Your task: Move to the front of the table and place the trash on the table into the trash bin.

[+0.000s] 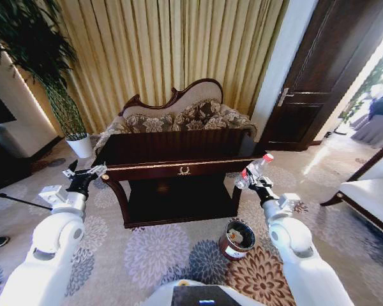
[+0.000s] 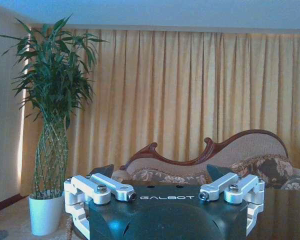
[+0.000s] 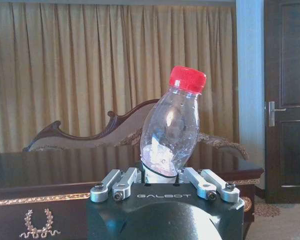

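Note:
A clear plastic bottle (image 1: 256,168) with a red cap, the trash, is held tilted in my right gripper (image 1: 250,181) beside the right end of the dark glossy table (image 1: 179,148). In the right wrist view the bottle (image 3: 171,129) rises from between the shut fingers of my right gripper (image 3: 162,172), with the table (image 3: 60,170) behind it. The round dark-brown trash bin (image 1: 237,240) stands on the carpet below and slightly left of that gripper. My left gripper (image 1: 84,177) hangs open and empty off the table's left end; in its wrist view the left gripper (image 2: 160,172) has spread fingers.
A patterned sofa (image 1: 179,115) sits behind the table against gold curtains. A plant in a white pot (image 1: 82,145) stands at the left. At the right are a dark door (image 1: 319,76) and a white seat (image 1: 373,191). Flowered carpet surrounds the bin.

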### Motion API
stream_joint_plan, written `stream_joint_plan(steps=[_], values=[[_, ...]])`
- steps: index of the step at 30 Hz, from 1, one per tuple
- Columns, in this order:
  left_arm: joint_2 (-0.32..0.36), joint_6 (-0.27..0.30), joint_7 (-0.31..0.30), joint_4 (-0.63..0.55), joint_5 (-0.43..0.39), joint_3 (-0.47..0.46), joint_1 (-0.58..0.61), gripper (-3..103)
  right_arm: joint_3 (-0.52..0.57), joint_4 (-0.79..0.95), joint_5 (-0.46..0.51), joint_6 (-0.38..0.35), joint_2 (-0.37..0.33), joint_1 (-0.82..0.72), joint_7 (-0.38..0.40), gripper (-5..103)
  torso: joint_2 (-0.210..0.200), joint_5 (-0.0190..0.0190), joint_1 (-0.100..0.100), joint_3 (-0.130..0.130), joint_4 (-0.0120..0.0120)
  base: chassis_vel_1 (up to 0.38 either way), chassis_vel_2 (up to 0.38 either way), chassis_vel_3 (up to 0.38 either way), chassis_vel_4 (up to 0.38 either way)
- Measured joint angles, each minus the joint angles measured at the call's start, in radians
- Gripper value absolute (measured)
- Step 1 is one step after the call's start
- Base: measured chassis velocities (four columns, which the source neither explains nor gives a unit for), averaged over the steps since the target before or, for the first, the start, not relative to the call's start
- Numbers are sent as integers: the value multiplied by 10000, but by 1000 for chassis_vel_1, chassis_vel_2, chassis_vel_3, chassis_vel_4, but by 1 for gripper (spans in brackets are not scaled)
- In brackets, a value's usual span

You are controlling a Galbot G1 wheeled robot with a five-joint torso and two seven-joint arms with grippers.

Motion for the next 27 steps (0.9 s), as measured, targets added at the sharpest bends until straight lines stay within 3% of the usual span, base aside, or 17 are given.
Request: stream_joint_plan(steps=[6, 8, 16, 18, 27], values=[[-14, -91, 65, 181, 64, -23, 21, 100, -49, -1239, -395, 154, 196, 100, -1, 27, -2, -1, 4, 2, 0, 0, 0, 0, 0], [-63, -107, 85, 167, 66, -57, 45, 100, -62, -2645, -631, 243, 414, 189, 0, 27, -2, 1, 5, 2, 0, 0, 0, 0, 0], [-173, -109, 88, 7, 72, -106, 78, 100, -221, -5426, -1121, 714, 771, 657, 0, 27, -2, 3, 3, 1, -1, 0, 0, 0, 0], [-202, -107, 88, -41, 74, -120, 111, 100, -370, -6854, -1176, 1141, 1007, 1064, 0, 27, -2, 3, 4, 2, -2, 0, 0, 0, 0], [-265, -93, 83, -291, 118, -114, 264, 100, -569, -9757, -1424, 2451, 1526, 2652, 1, 27, -2, 3, 3, 2, 0, 0, 0, 0, 0]])
